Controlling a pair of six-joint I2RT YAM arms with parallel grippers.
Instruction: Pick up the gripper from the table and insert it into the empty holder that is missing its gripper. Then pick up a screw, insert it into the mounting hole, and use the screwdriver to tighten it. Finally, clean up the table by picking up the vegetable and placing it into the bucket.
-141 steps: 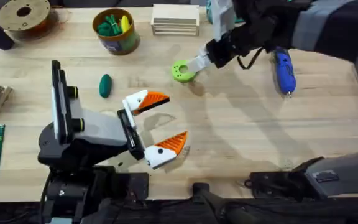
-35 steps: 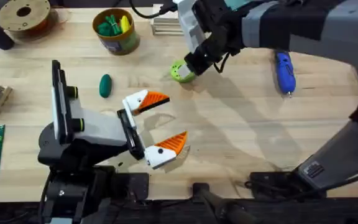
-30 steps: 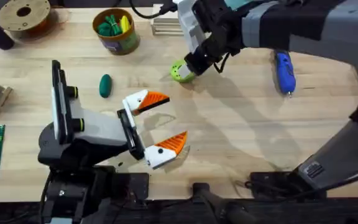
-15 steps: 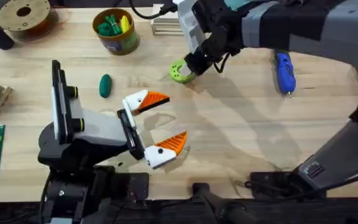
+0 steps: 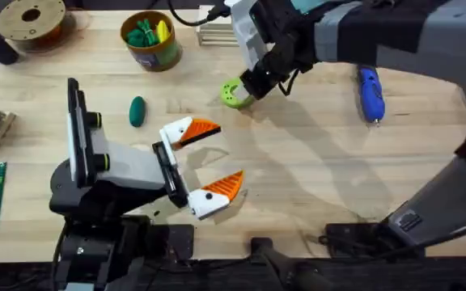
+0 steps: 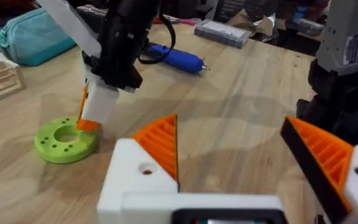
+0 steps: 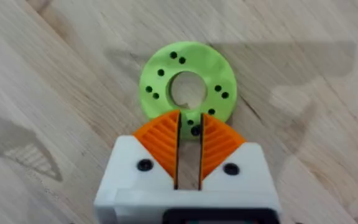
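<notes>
The green ring-shaped disc (image 7: 187,89) lies mid-table with the right gripper (image 7: 189,132) over its near rim, arm reaching across from the right. The vegetable (image 5: 137,111) lies left of it. The left gripper (image 5: 207,158) rests spread wide, with bare table (image 5: 314,170) beside it.

The right claw (image 5: 245,87) and its arm blocked the far middle, over the green ring (image 5: 235,94). The left claw (image 5: 209,158) gaped wide over the near centre. Between them lay bare tabletop (image 5: 314,170), open rightwards up to the screwdriver (image 5: 370,93). The vegetable (image 5: 137,111) lay apart, with free approach from above.
</notes>
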